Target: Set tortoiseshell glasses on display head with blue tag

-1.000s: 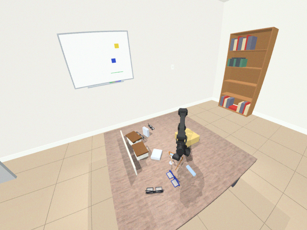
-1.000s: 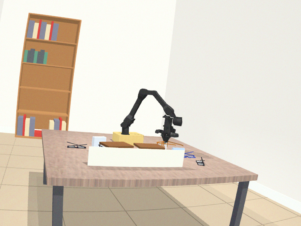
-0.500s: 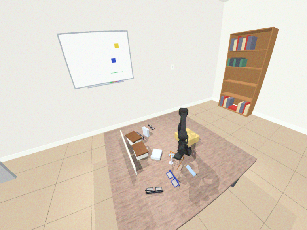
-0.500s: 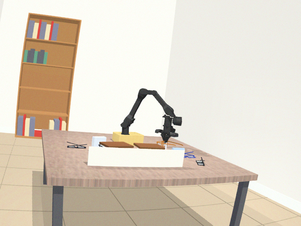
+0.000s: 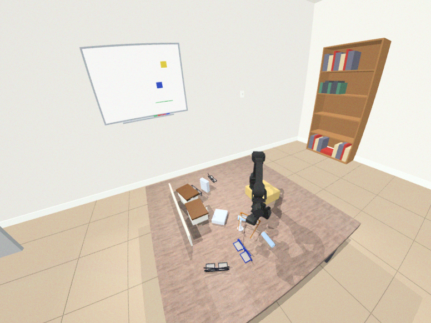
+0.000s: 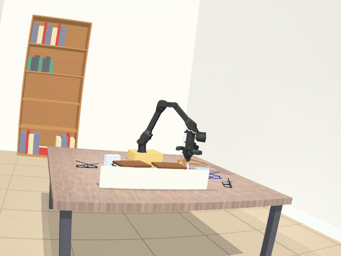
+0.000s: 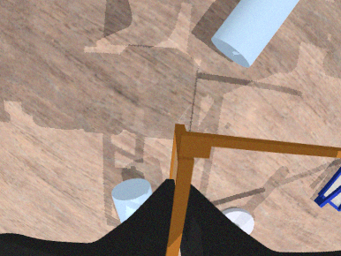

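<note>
The tortoiseshell glasses [image 5: 255, 230] [image 6: 203, 163] [image 7: 265, 144] were in your claw [image 5: 251, 220] [image 6: 188, 159] [image 7: 175, 187], its fingers closed on the flat, squared, orange-brown frame. You had them above the table [image 5: 209, 295] [image 6: 170, 196], away from both brown-topped white blocks.

You had five pairs of glasses in view: this brown one, one blue pair [image 5: 247, 256] [image 6: 215, 177] [image 7: 324, 198] near the claw, and three black. One black pair [image 5: 216, 268] [image 6: 226, 184] lay beyond the blue from your claw; another [image 5: 212, 178] [image 6: 87, 166] lay well apart from it; the third [image 5: 196, 190] was at the farther of two blocks [image 5: 188, 192] [image 5: 197, 208], smooth-topped and boxy.

Below your claw stood one slim white post with a round base [image 5: 240, 228] [image 7: 238, 222]. Two smooth, pale-blue cylinders [image 5: 267, 239] [image 7: 256, 31] [image 7: 132, 191] showed, one partly hidden by the claw. One grainy, wood-look tabletop lay beneath everything.
</note>
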Robot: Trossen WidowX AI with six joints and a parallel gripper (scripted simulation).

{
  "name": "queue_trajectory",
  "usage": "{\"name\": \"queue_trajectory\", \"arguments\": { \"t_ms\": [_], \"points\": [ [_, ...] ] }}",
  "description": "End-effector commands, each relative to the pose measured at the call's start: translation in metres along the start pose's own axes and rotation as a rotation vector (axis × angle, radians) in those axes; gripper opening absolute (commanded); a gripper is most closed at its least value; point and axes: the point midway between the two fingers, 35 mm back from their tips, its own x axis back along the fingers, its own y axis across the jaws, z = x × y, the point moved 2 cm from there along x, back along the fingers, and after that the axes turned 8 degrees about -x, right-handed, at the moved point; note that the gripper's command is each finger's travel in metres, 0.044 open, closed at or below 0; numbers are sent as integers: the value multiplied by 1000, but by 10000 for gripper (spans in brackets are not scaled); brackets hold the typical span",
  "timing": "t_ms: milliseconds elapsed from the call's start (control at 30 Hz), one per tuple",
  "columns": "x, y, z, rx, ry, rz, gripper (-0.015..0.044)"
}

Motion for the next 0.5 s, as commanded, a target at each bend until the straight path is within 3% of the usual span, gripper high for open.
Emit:
{"name": "queue_trajectory", "arguments": {
  "t_ms": [0, 467],
  "points": [
    [0, 3, -5, -1, -7, -3, 0],
    [0, 8, -15, -1, -8, -3, 0]
  ]
}}
